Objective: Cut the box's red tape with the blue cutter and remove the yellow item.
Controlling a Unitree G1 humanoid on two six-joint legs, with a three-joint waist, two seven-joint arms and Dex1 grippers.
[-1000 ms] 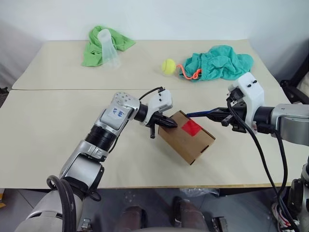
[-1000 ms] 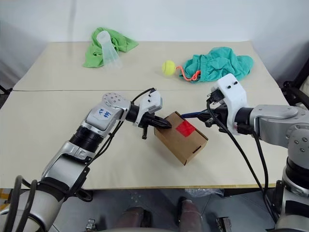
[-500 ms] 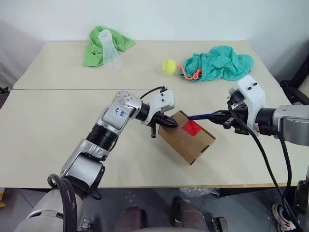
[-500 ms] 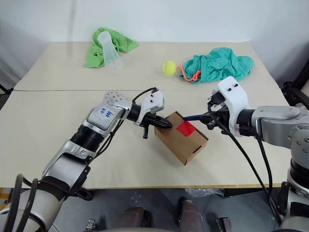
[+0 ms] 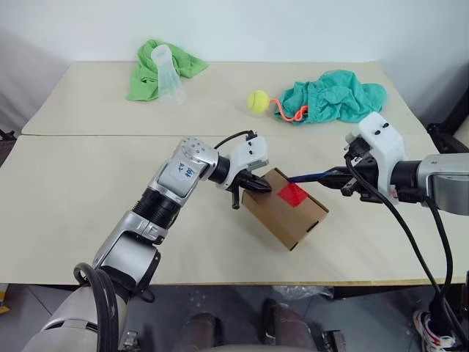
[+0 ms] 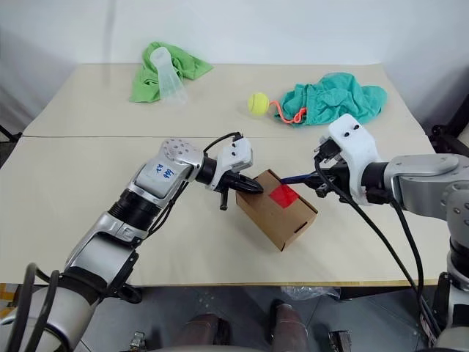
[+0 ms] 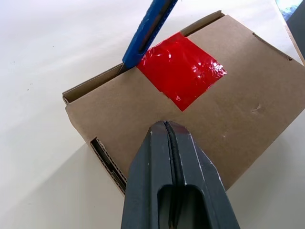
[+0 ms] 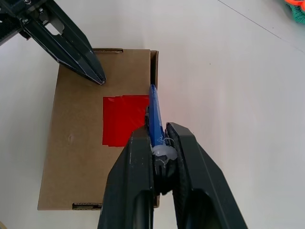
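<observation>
The brown cardboard box (image 5: 284, 217) lies closed in the middle of the near table, with the square of red tape (image 5: 292, 193) on its top. My left gripper (image 5: 258, 188) is shut and empty. Its tip (image 8: 97, 77) rests on the box's top by the left corner. My right gripper (image 5: 338, 176) is shut on the blue cutter (image 5: 306, 176). The cutter's tip (image 7: 128, 61) sits at the tape's far edge, where the lid (image 7: 228, 119) meets the box's side. The yellow item is hidden.
A yellow-green tennis ball (image 5: 256, 101) with an orange-pink cord (image 5: 287, 111) lies beside a teal cloth (image 5: 333, 95) at the back right. A green cloth (image 5: 157, 67) with a clear plastic cup (image 5: 168, 73) lies at the back left. The table's front edge runs just below the box.
My right wrist has turned slightly, and the cutter's tip stays at the tape's edge. The box and my left gripper have kept still.
</observation>
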